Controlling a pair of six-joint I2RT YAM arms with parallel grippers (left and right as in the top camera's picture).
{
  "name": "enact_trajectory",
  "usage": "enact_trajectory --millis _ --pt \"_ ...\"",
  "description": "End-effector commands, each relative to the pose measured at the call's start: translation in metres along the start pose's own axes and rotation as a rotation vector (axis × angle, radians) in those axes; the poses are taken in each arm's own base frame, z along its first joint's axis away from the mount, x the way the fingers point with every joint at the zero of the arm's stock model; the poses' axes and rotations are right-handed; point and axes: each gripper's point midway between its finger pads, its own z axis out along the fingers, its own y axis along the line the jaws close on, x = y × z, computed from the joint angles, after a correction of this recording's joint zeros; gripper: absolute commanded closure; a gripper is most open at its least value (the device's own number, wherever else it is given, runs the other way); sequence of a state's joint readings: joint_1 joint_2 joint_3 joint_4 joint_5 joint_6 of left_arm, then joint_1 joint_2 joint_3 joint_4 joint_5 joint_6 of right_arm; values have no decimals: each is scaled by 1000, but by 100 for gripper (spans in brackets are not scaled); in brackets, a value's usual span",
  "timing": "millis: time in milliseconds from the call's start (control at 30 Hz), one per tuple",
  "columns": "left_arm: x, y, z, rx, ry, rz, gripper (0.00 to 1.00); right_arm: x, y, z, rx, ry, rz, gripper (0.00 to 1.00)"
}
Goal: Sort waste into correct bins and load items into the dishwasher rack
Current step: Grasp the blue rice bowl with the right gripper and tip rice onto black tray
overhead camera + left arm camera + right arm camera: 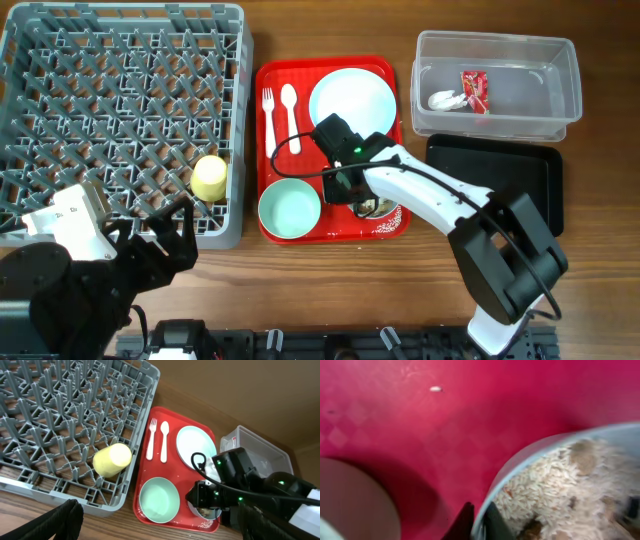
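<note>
My right gripper (352,190) is down on the red serving tray (270,130), shut on the rim of a mint-green bowl (530,457) that holds rice scraps with brown bits (555,490). Its fingertips (479,522) straddle the rim. A second mint bowl (290,209), empty, sits at the tray's front left. The pale blue plate (352,98), white fork (268,115) and spoon (290,108) lie on the tray's far half. The yellow cup (209,177) lies in the grey rack (240,110). My left gripper (165,235) is open and empty before the rack's front edge.
The clear tub (565,85) at the back right holds the red wrapper (473,88) and white napkin (447,100). The flat black tray (500,170) lies just in front of it. Loose rice grains lie at the red tray's front right corner.
</note>
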State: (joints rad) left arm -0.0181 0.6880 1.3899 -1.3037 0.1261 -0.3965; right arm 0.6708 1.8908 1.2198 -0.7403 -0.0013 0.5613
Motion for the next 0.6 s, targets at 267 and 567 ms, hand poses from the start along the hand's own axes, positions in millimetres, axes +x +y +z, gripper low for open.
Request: enact_trajectory --millis 267,567 --pt "-1 -3 -3 16 -4 26 0 -26 -8 -87 -165 -160 9 96" --pt "-1 -3 -3 16 -4 26 0 -8 -70 -130 -167 -118 134 96"
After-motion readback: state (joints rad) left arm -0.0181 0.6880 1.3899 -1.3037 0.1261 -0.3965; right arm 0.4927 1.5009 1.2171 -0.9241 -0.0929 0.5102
